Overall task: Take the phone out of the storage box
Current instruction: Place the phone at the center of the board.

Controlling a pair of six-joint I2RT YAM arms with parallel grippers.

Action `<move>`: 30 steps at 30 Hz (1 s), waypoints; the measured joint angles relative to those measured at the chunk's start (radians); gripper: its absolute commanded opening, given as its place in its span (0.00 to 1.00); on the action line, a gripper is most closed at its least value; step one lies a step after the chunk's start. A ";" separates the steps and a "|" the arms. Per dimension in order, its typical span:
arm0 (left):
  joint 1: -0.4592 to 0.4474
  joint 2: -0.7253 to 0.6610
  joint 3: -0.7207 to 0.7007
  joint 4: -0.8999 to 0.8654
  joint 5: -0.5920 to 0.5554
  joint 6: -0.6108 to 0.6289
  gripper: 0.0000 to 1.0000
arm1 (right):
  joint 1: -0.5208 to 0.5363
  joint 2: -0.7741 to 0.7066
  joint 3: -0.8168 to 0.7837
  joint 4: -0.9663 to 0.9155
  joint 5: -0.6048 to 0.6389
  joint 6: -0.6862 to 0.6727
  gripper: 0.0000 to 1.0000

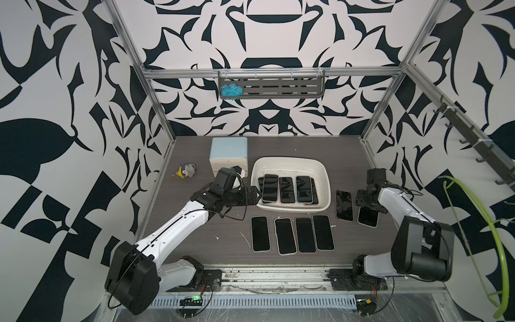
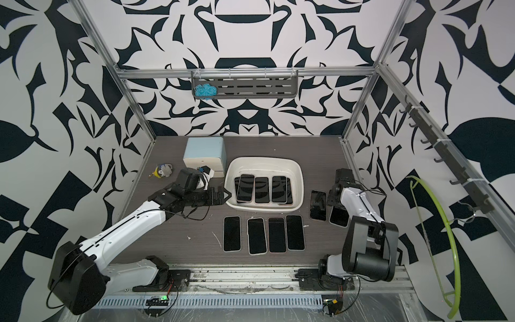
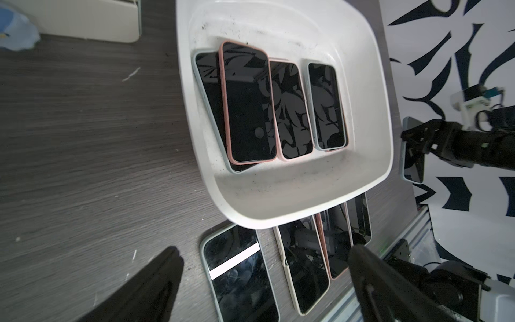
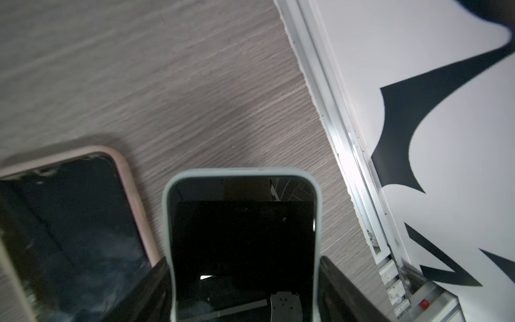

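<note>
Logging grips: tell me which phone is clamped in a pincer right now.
The pale-green-cased phone, gripped at its sides by the right pincer, right of the storage box. Every other phone lies free: in the box, or flat on the table.

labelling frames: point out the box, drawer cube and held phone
box (image 1: 289, 167): in a top view, far inner wall
drawer cube (image 1: 229, 147): in a top view, blue top
held phone (image 4: 242, 237): right wrist view, screen

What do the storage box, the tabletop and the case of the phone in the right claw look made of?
Storage box: smooth moulded plastic, dark scuffs. Tabletop: matte grey wood-grain laminate, probably. Case of the phone: pale green, matte, rounded edges, likely silicone.
</note>
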 measured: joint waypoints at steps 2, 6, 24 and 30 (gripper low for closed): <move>0.000 -0.053 -0.016 0.004 -0.018 0.001 1.00 | -0.003 0.035 0.001 0.015 -0.002 -0.007 0.72; 0.001 -0.137 -0.071 0.000 -0.049 0.000 1.00 | -0.003 0.132 0.019 0.025 -0.006 -0.019 0.72; 0.005 -0.273 -0.101 -0.099 -0.158 0.010 1.00 | -0.005 0.309 0.192 0.000 -0.121 -0.016 0.81; 0.005 -0.263 -0.100 -0.099 -0.162 -0.017 1.00 | 0.001 0.312 0.234 -0.088 -0.206 0.001 0.96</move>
